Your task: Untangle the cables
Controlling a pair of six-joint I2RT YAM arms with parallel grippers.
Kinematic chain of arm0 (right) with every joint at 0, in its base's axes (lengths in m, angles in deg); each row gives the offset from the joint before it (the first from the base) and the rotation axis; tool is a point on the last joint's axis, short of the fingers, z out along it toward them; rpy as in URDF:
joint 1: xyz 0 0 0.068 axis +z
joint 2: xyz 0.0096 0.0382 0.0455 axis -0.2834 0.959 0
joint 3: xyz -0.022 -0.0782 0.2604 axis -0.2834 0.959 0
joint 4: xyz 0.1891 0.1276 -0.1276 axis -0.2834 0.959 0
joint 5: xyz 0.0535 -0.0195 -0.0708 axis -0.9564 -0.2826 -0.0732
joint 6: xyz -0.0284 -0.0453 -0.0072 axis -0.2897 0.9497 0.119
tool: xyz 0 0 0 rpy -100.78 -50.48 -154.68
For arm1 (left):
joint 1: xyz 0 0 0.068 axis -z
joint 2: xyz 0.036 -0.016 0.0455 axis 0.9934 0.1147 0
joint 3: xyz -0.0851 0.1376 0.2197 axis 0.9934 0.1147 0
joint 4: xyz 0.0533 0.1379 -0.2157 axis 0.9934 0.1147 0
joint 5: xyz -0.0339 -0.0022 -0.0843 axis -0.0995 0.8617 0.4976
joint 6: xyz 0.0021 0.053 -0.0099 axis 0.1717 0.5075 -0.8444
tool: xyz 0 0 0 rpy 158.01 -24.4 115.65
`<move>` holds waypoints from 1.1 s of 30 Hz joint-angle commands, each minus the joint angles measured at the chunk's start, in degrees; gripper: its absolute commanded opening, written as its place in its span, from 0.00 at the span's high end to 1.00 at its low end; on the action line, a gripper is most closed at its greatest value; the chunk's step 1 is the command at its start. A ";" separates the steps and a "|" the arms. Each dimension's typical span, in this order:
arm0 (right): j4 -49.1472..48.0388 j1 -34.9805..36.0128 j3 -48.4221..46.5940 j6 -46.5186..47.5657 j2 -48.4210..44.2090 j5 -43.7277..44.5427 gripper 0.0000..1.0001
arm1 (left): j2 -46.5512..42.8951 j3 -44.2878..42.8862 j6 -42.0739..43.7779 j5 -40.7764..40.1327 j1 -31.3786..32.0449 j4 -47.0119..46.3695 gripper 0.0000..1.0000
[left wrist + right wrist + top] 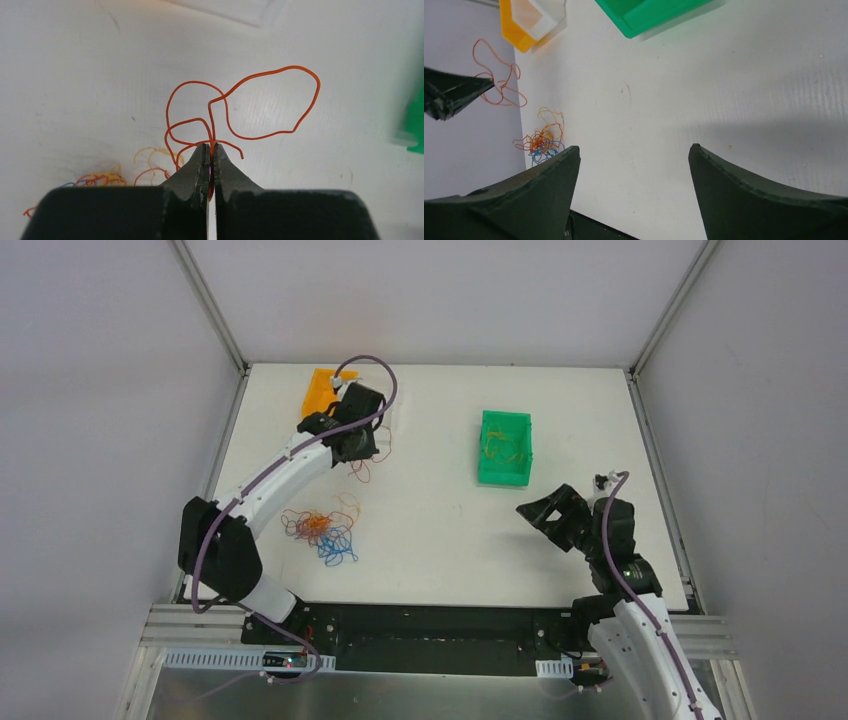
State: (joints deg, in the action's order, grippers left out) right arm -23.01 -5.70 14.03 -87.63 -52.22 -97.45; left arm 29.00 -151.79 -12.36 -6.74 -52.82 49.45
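A tangle of blue, orange-red and yellow cables [322, 530] lies on the white table at the near left. It also shows in the left wrist view [100, 177] and the right wrist view [541, 142]. My left gripper [355, 445] is shut on one orange-red cable [212, 125], which hangs in loops from its tips [211, 146] above the table, apart from the tangle. This cable shows in the top view [362, 472] below the gripper. My right gripper [540, 512] is open and empty over the table at the near right [634, 147].
A green bin [505, 480] holding a few yellow strands stands at the centre right. An orange container [320, 390] with a white bin beside it sits at the far left, just behind my left gripper. Metal frame rails edge the table.
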 commanded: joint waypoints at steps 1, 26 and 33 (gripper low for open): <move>-5.96 0.36 -1.12 2.40 -0.95 -3.12 0.16 | 5.30 -6.76 3.69 3.60 -5.68 -7.11 1.00; -6.08 0.42 -5.81 6.50 6.84 -2.53 0.15 | 36.19 -34.96 6.20 4.28 -23.35 -15.24 1.00; -6.47 0.41 -6.38 6.27 8.96 -2.44 0.15 | 41.68 -34.96 4.78 8.60 -23.39 -12.93 1.00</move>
State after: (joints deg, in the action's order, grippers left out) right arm -26.53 -5.59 10.27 -81.95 -43.57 -99.75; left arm 69.59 -186.13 -5.82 -0.49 -76.67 35.22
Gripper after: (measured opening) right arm 0.843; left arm 0.020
